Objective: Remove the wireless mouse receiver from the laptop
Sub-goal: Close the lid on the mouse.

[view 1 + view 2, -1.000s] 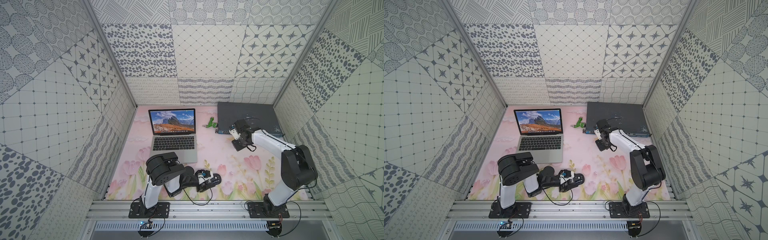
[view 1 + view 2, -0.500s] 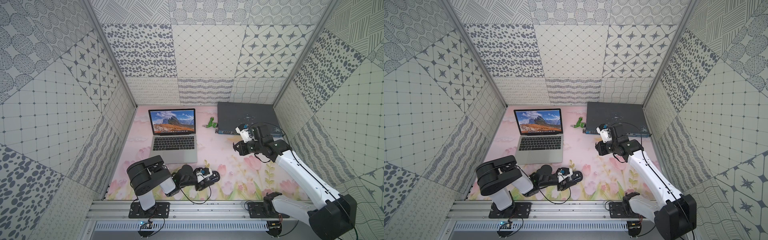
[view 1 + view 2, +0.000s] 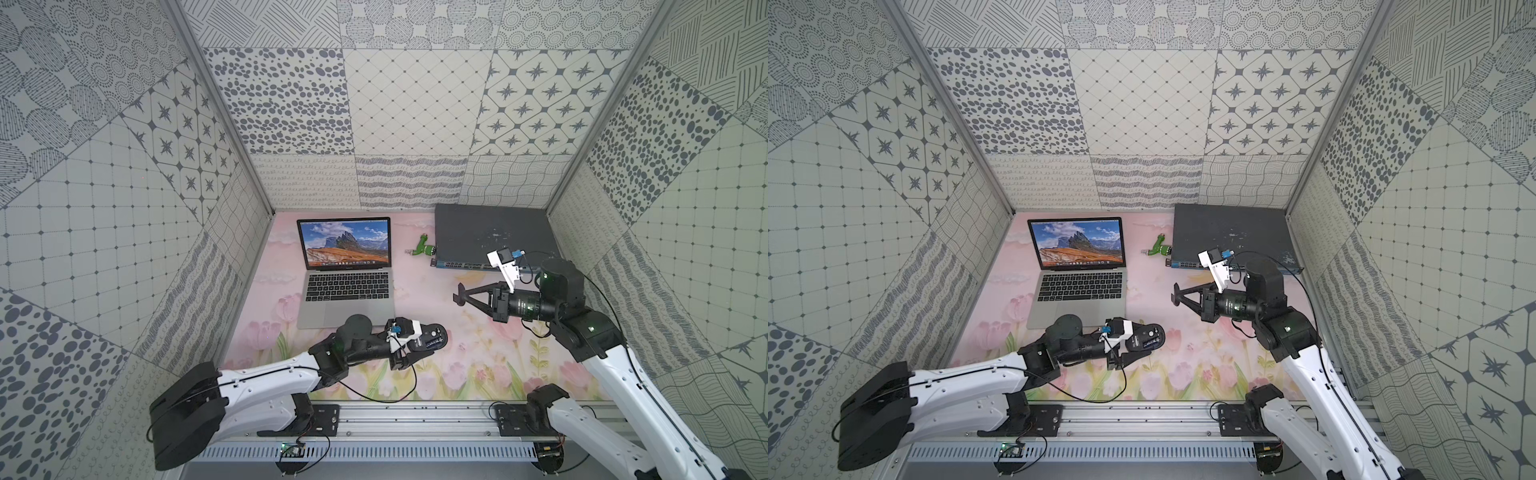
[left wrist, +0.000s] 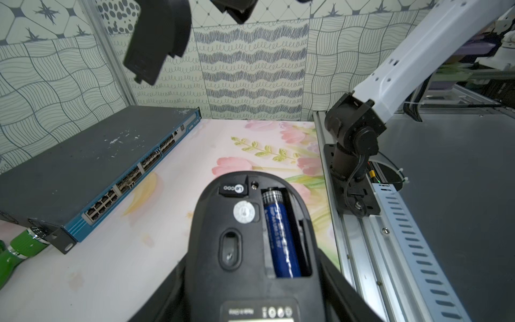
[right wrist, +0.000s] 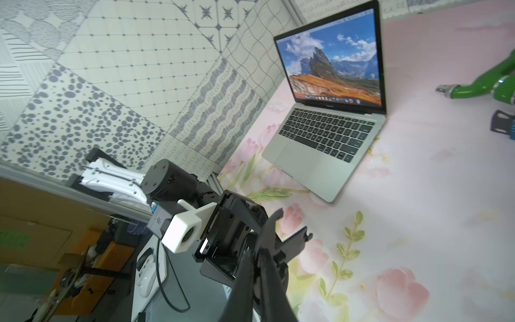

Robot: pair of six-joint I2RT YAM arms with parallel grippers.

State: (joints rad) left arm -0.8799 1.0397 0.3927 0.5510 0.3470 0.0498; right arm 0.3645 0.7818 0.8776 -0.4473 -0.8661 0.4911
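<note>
The wireless mouse receiver [image 4: 233, 189] appears to be the small dark nub with pale lettering that sits in a slot on the upturned underside of the mouse [image 4: 245, 237]. It is at the end farthest from the left gripper's fingers and just beside the blue battery [image 4: 280, 237]. The left gripper [image 3: 417, 341] stands partly open around the mouse and clasps it by its sides, well above the mat. No nub shows on the edges of the laptop [image 3: 347, 291] that are in view, so I judge the unplugging done and the receiver stowed. What seems left is closing the compartment. The right gripper [image 3: 460, 296] is closed on a thin black cover [image 4: 156, 41], raised and well apart from the left gripper, its tip pointing toward the laptop. Bare floral mat [image 3: 457, 365] lies between the two grippers, giving room to bring the cover across. The laptop's front corner is close beside the left wrist. The front rail [image 3: 415, 419] runs near the mouse on the other side. The network switch [image 3: 490, 232] and the green stick [image 3: 424, 249] lie beyond the right gripper toward the back wall.
</note>
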